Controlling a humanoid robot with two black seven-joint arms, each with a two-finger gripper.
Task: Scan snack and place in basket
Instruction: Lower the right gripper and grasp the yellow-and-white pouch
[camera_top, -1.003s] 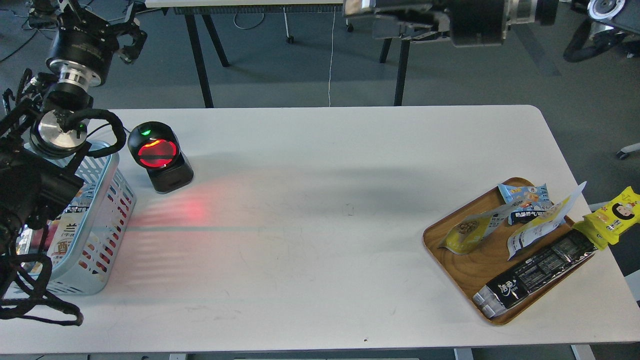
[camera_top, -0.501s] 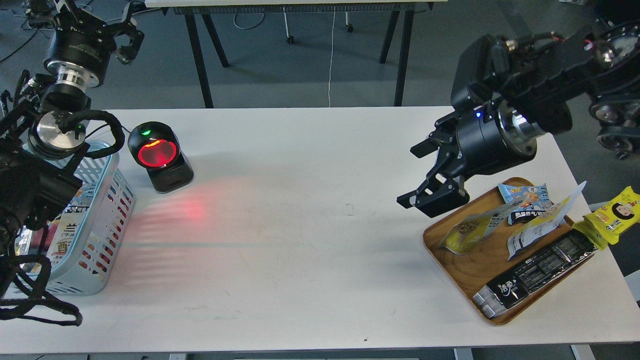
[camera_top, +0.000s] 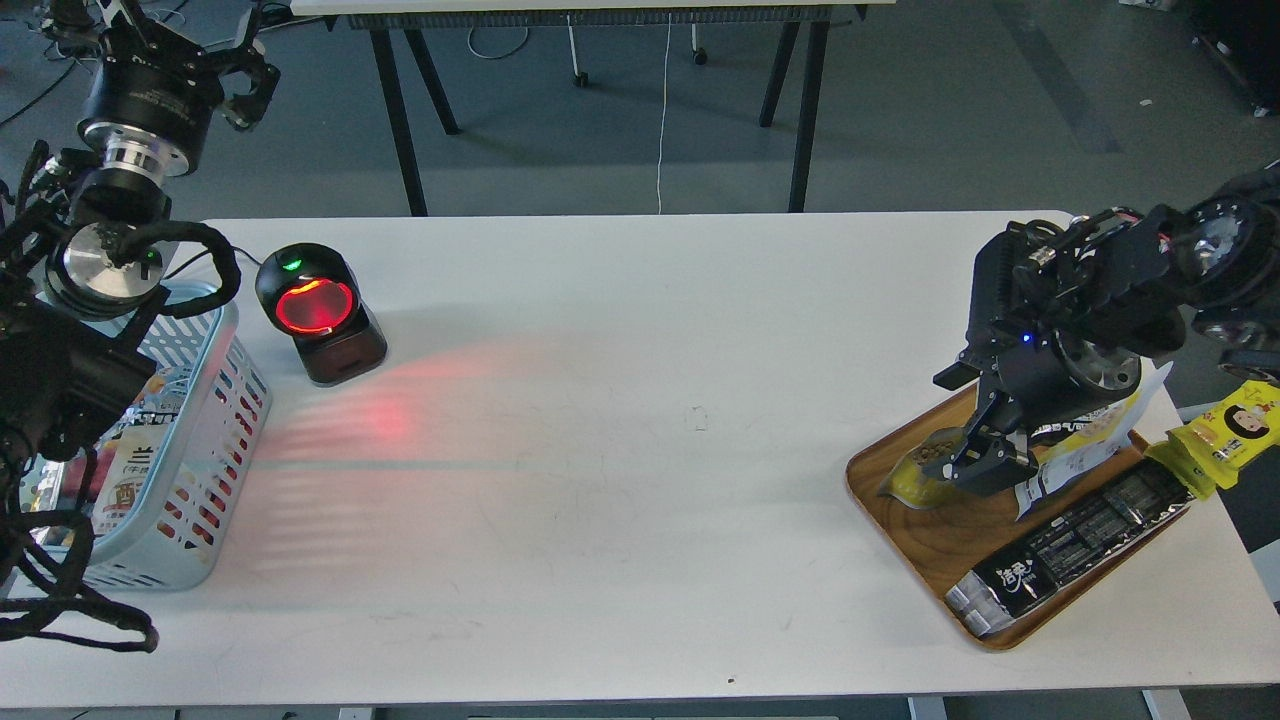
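The snack (camera_top: 912, 478), a yellow-and-white pouch with a picture of tan nuts, lies on the left part of the oval wooden tray (camera_top: 925, 545) at the right. My right gripper (camera_top: 968, 425) is open and low over it, one finger (camera_top: 985, 462) down on the pouch's right part, which it hides. The light blue basket (camera_top: 228, 420) stands at the far left with packets inside. My left gripper (camera_top: 170, 35) is open and empty, raised beyond the table's far left corner, above and behind the basket.
A black barcode scanner (camera_top: 320, 312) with a glowing red window stands right of the basket and casts red light on the table. On the tray lie a long black bar packet (camera_top: 1070, 540) and a white-yellow pouch (camera_top: 1085, 452). A yellow packet (camera_top: 1228, 428) hangs off the tray's right.
My right arm has swung down from high at the back to the tray, and its open gripper has come onto the snack. The left arm has barely moved.
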